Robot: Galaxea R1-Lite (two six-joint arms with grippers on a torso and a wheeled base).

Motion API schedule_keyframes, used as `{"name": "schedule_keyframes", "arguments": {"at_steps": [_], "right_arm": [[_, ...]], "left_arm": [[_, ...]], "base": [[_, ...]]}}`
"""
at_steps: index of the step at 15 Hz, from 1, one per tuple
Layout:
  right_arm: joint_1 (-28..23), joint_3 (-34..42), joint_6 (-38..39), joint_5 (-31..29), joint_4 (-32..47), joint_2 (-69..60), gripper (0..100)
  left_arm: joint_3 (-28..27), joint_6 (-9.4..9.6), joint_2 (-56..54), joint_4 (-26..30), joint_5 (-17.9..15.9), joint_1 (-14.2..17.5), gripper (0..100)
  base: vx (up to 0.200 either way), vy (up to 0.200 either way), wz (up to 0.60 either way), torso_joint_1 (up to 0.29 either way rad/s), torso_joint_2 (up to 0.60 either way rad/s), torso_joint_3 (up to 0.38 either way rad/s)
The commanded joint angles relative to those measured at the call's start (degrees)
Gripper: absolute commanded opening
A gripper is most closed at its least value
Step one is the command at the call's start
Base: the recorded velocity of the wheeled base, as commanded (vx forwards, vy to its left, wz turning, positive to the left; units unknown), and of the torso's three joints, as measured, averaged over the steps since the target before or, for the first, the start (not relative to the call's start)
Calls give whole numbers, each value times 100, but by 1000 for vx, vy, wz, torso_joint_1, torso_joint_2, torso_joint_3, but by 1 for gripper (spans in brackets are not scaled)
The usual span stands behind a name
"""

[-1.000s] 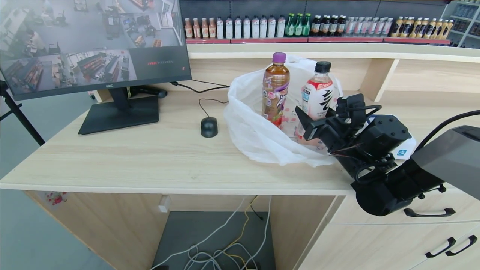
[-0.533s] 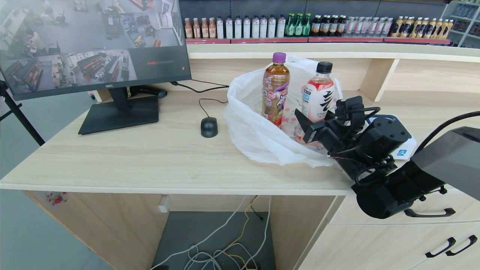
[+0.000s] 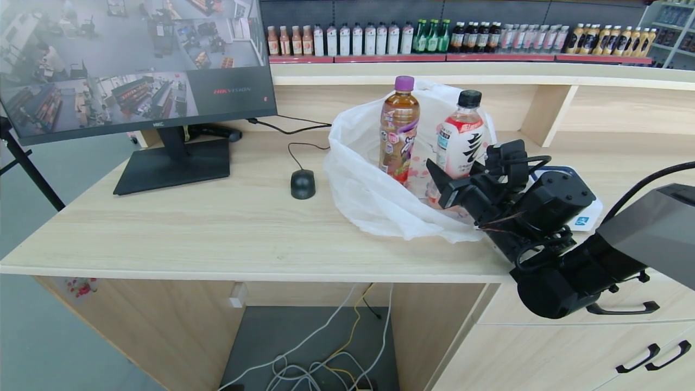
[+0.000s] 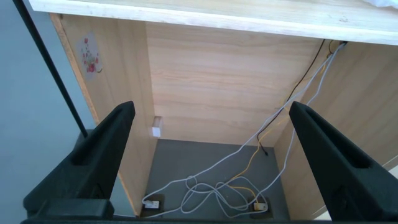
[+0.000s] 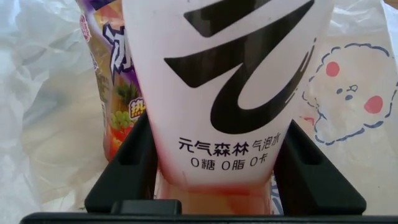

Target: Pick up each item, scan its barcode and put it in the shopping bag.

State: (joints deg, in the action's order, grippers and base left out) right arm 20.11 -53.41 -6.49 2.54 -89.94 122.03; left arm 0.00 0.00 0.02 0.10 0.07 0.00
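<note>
A white bottle (image 3: 460, 138) with a black cap stands upright in the white plastic shopping bag (image 3: 369, 201) on the wooden counter. My right gripper (image 3: 448, 183) holds its lower body, with a finger pressed against each side in the right wrist view (image 5: 214, 146). Right beside the white bottle (image 5: 224, 74), a brown tea bottle (image 3: 399, 130) with a purple cap stands in the same bag (image 5: 43, 93). My left gripper (image 4: 211, 115) hangs open and holds nothing, above and in front of the counter's front edge, facing the cabinet recess.
A monitor (image 3: 130, 65) on its stand fills the counter's back left, with a black mouse (image 3: 303, 183) between it and the bag. A card (image 3: 583, 217) lies behind the right arm. Cables (image 4: 230, 180) hang under the counter. Drawers (image 3: 624, 309) sit at the lower right.
My right gripper and the white bottle have sunk slightly lower into the bag and shifted a little right. The left arm has not moved.
</note>
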Motion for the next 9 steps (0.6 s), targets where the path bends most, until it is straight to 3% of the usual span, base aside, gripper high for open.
{"name": "schedule_keyframes", "arguments": {"at_steps": [1, 2, 9], "right_arm": [[1, -12, -2, 1, -6, -30, 0], [1, -73, 7, -7, -6, -30, 100], [45, 173, 68, -16, -6, -443, 100]], "left_arm": [[0, 0, -2, -1, 1, -9, 100], [0, 0, -2, -1, 1, 0, 100], [0, 0, -2, -1, 1, 0, 100]], "base": [[0, 0, 0, 0, 0, 0], [0, 0, 0, 0, 0, 0], [0, 0, 0, 0, 0, 0]]}}
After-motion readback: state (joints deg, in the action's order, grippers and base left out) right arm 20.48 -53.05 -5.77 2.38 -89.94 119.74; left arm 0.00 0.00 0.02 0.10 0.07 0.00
